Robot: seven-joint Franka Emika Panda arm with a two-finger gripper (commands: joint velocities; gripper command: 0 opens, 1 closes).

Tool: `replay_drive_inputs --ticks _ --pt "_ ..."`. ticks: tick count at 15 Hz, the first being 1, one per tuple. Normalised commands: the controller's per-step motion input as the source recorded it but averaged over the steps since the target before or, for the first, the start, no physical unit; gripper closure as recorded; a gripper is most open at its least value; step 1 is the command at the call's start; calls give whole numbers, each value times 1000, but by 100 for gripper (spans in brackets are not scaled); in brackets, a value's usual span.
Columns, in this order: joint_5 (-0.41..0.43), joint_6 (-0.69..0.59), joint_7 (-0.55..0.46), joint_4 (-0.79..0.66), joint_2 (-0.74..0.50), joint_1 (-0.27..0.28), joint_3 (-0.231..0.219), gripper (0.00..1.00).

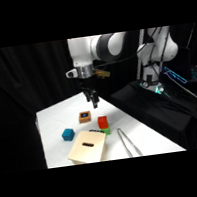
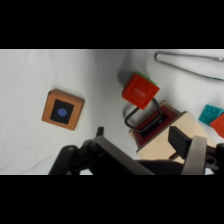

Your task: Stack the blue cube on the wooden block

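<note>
The blue cube [image 1: 67, 135] sits on the white table, left of the pale box, and I cannot pick it out in the wrist view. The wooden block [image 1: 85, 117] [image 2: 63, 109], orange-brown with a black square with a blue dot on top, lies further back. My gripper [image 1: 93, 101] [image 2: 142, 141] hangs in the air high above the table, in front of the wooden block, far from the blue cube. It is open and holds nothing.
A red cube [image 1: 102, 121] [image 2: 140, 91] rests on a green piece [image 1: 107, 131] right of the wooden block. A large pale slotted wooden box [image 1: 87, 147] [image 2: 200, 131] stands at the front. Metal tongs [image 1: 127, 141] [image 2: 192, 60] lie to its right. A teal and orange shape [image 2: 212, 116] shows at the wrist view's right edge.
</note>
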Motion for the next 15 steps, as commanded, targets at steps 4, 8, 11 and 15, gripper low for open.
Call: replay_drive_inputs --ticks 4,8,11,15 --pt "-230 25 422 663 559 44 -51 0" --pt "-128 -137 325 746 526 84 -104 0" --pt "-47 -267 256 810 513 86 -116 0" --pt "-30 -304 248 789 497 83 -134 0"
